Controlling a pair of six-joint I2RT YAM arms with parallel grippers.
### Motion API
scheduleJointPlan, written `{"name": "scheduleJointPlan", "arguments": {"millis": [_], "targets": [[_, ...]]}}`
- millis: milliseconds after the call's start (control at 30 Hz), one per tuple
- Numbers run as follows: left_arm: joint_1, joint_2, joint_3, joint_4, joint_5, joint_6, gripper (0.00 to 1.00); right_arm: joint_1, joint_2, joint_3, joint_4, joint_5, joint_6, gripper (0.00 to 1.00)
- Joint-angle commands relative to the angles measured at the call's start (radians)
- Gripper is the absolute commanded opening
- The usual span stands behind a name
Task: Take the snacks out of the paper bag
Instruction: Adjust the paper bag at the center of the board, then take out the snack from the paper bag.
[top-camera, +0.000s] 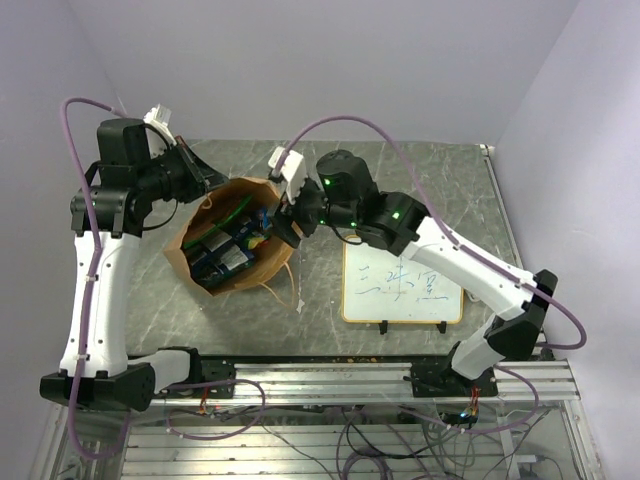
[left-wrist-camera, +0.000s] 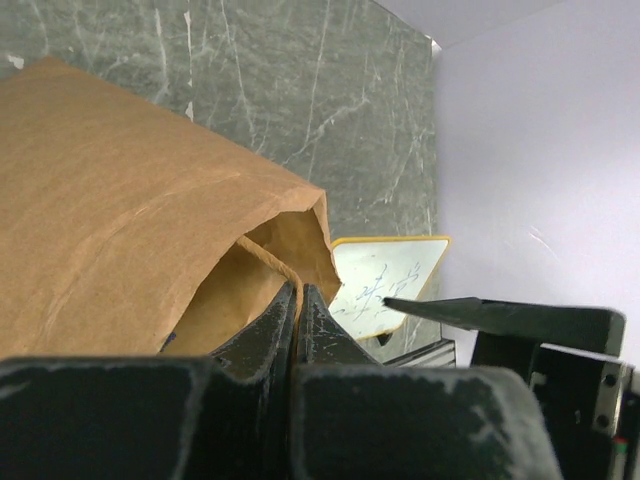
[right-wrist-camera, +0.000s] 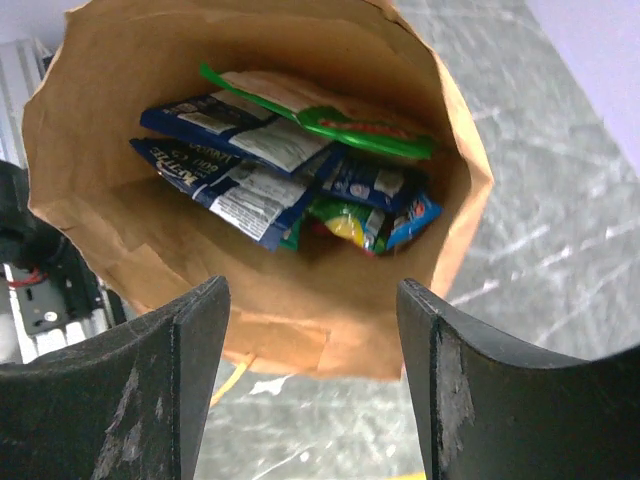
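On the handle of the paper bag (left-wrist-camera: 130, 220) the left gripper (left-wrist-camera: 298, 300) clamps, seemingly spreading the mouth for the right gripper (right-wrist-camera: 312, 300), jaws apart above the snacks (right-wrist-camera: 280, 170)

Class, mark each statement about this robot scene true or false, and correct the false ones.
1. The snacks lie inside the paper bag. True.
2. The right claw is shut on a packet. False: it is open and empty, at the bag's mouth.
3. The left claw pinches the bag's handle. True.
4. The whiteboard sits inside the bag. False: it lies on the table beside the bag.
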Motion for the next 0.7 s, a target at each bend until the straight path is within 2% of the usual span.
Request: {"name": "scheduleJointPlan", "arguments": {"millis": [0, 233, 533, 667], "targets": [[0.003, 0.017, 0.077, -0.006, -0.036, -0.006, 0.07, 0.01, 0.007, -0.06, 0.225, -0.165, -0.288, 0.69], [0.003, 0.028, 0.086, -0.013, -0.047, -0.013, 0.07, 0.013, -0.03, -0.206, 0.413, -0.238, -0.515, 0.75], [0.003, 0.001, 0.023, -0.002, 0.006, -0.023, 0.07, 0.014, 0.062, -0.121, 0.259, -0.245, -0.764, 0.72], [0.003, -0.019, 0.003, -0.007, 0.026, 0.008, 0.07, 0.016, 0.038, -0.203, 0.271, -0.242, -1.019, 0.67]]}}
